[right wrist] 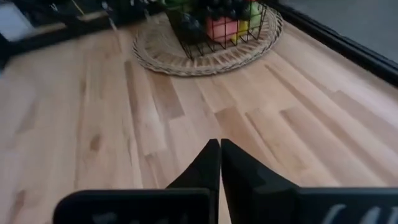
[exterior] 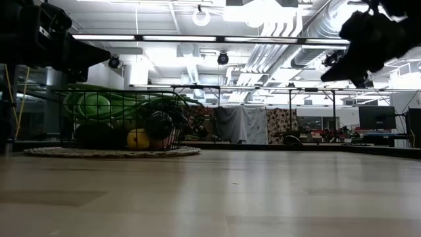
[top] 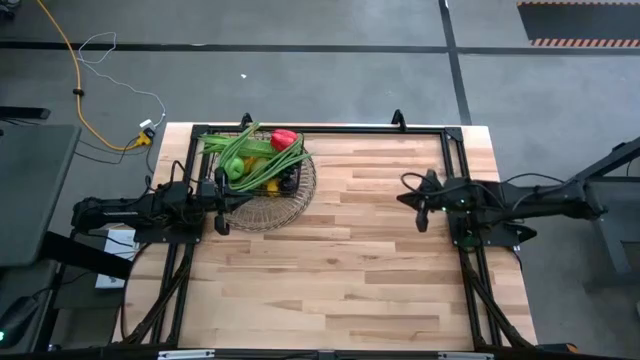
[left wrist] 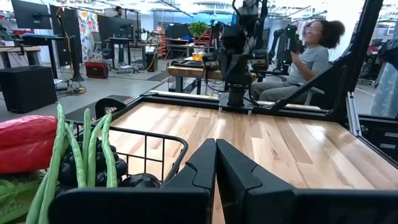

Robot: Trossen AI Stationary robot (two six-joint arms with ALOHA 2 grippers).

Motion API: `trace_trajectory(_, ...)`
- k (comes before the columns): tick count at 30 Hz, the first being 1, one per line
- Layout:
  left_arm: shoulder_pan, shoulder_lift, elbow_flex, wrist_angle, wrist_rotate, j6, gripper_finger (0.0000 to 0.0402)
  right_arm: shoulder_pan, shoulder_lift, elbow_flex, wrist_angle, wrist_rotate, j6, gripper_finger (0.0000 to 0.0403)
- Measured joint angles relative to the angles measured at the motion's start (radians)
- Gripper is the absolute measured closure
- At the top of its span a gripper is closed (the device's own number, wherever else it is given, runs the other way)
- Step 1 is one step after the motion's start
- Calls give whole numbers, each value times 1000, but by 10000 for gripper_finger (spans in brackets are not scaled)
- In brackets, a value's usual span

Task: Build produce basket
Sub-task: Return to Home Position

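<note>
**Left gripper** [left wrist: 216,149]: the fingers were pressed together and held nothing. It hung clear of the wood at left-centre of the high view, just beside the basket [exterior: 69,125].

**Right gripper** [right wrist: 220,149]: the fingers were likewise closed and empty. It hovered right of centre, well apart from the basket.

**Basket:** it stood on a round woven mat [top: 255,218] in the upper left part of the table [top: 380,270].

**The produce** [top: 255,160]: it lay heaped inside the basket.
- On top were a red pepper [top: 284,139] and long green beans [top: 272,168].
- Beside them lay a pale green fruit [top: 234,168].
- Lower down were dark grapes [top: 288,183] and a yellow fruit [exterior: 138,139].

**Background:** a seated person [left wrist: 311,62] showed beyond the table at upper right of the left wrist view.
</note>
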Motion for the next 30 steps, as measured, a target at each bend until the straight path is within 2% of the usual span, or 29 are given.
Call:
trace_trajectory(5, 0, 0, 0, 0, 0, 0, 401, -14, -187, -114, 40, -57, 15, 402)
trace_trajectory(11, 0, 0, 1, 0, 0, 0, 401, 4, -356, -286, 329, -85, -34, 402)
trace_trajectory(14, 0, 0, 1, 0, 0, 0, 401, 23, -406, -344, 374, -92, -54, 402)
trace_trajectory(19, 0, 0, 1, 1, 0, 0, 401, 61, -421, -343, 359, -79, -99, 402)
trace_trajectory(24, 0, 0, 1, 0, 0, 0, 401, 97, -382, -343, 352, -109, -203, 403)
trace_trajectory(30, 0, 0, 1, 1, 0, 0, 401, 93, -335, -343, 352, -105, -164, 402)
